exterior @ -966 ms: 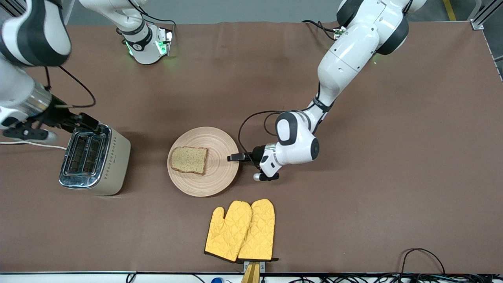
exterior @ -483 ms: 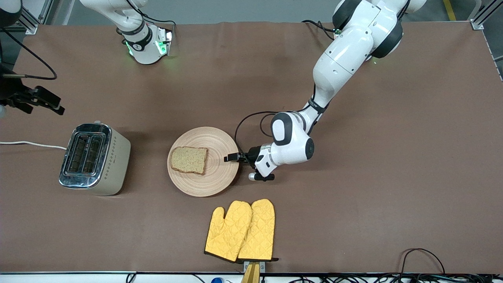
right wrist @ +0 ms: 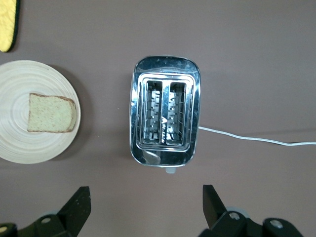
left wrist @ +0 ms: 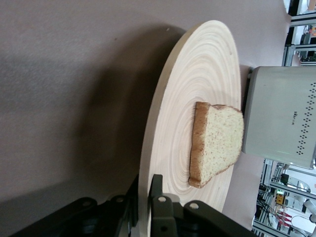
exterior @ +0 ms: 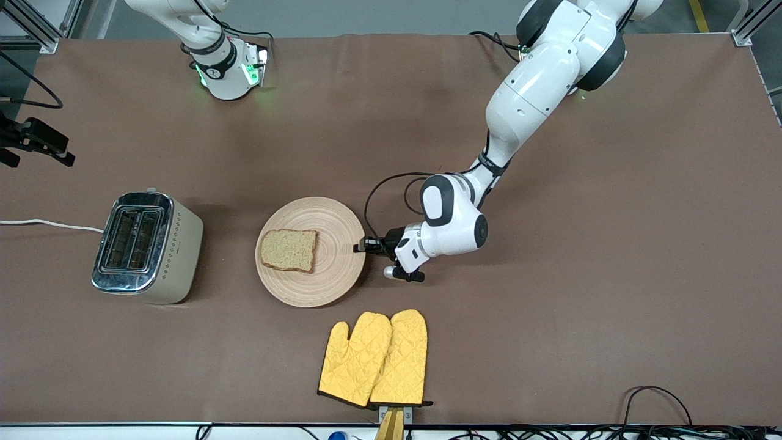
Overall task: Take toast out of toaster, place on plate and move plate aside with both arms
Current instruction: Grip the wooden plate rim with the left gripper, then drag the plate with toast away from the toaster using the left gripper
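The toast (exterior: pixel 288 249) lies flat on the round wooden plate (exterior: pixel 333 229) at the middle of the table. My left gripper (exterior: pixel 361 245) is shut on the plate's rim at the side toward the left arm's end. In the left wrist view the rim of the plate (left wrist: pixel 197 98) runs between the fingers of the left gripper (left wrist: pixel 144 190), one above and one below, with the toast (left wrist: pixel 217 143) a little past them. My right gripper (exterior: pixel 38 160) hangs open and empty over the table's edge at the right arm's end. The right gripper (right wrist: pixel 145 205) looks down on the toaster.
A chrome two-slot toaster (exterior: pixel 146 247) with empty slots stands toward the right arm's end, its white cord (exterior: pixel 49 225) trailing off the table. A pair of yellow oven mitts (exterior: pixel 376 357) lies nearer the front camera than the plate.
The left gripper has shut on the plate's rim, and the plate with the toast has shifted slightly toward the toaster. The right arm has drawn away from the toaster toward the table's edge.
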`<state>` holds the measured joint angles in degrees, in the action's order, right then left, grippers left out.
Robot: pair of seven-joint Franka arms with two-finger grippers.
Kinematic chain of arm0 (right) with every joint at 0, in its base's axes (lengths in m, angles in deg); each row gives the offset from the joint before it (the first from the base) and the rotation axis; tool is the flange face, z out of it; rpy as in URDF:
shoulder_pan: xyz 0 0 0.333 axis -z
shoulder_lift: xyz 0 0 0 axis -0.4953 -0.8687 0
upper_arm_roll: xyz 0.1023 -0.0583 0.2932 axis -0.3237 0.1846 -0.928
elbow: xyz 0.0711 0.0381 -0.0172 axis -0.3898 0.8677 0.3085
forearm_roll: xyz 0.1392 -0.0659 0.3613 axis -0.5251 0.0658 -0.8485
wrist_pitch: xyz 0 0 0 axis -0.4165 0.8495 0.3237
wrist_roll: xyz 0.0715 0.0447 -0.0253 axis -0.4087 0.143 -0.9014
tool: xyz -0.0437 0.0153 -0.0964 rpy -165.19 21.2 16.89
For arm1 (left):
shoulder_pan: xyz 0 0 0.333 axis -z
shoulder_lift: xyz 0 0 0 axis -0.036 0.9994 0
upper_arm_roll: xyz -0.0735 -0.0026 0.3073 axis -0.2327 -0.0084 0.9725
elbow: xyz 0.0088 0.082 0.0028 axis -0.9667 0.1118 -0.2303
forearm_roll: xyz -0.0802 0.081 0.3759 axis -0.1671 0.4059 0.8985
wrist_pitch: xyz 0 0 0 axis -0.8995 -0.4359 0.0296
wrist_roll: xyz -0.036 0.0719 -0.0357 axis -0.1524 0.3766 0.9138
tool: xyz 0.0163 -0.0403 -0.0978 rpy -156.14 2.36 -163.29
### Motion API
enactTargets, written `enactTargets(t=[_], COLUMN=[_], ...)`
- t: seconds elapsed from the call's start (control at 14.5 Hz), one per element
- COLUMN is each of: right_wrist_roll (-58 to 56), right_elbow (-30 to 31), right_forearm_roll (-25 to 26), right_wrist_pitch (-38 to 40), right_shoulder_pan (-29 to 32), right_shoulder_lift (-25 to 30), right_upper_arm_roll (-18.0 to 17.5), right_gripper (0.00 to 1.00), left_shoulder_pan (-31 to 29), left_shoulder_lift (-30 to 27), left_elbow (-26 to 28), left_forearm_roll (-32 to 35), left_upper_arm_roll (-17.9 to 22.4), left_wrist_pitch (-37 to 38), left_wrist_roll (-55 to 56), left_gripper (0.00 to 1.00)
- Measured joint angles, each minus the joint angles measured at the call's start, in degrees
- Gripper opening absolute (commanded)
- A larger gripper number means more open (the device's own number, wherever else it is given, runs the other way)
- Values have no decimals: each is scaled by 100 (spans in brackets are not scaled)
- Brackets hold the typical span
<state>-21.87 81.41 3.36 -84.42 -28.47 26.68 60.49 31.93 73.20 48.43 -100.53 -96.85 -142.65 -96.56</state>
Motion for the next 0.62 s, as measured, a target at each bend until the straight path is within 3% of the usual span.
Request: enactTargets(t=[0.34,0.62], right_wrist_roll=[3,106], right_elbow=[-41,-43], right_forearm_roll=[31,33], right_wrist_pitch=[44,49], right_shoulder_pan=[0,1], right_shoulder_lift=[-4,-8], right_upper_arm_roll=[-15,-4], right_gripper=[100,100], left_shoulder_pan=[-138,-606], left_shoulder_lift=[-184,-947], left_elbow=[-4,562], left_forearm_roll=[36,124], left_upper_arm_roll=[48,63], left_wrist_pitch=[-18,249], left_wrist_roll=[-32,-70], left_gripper=[0,0])
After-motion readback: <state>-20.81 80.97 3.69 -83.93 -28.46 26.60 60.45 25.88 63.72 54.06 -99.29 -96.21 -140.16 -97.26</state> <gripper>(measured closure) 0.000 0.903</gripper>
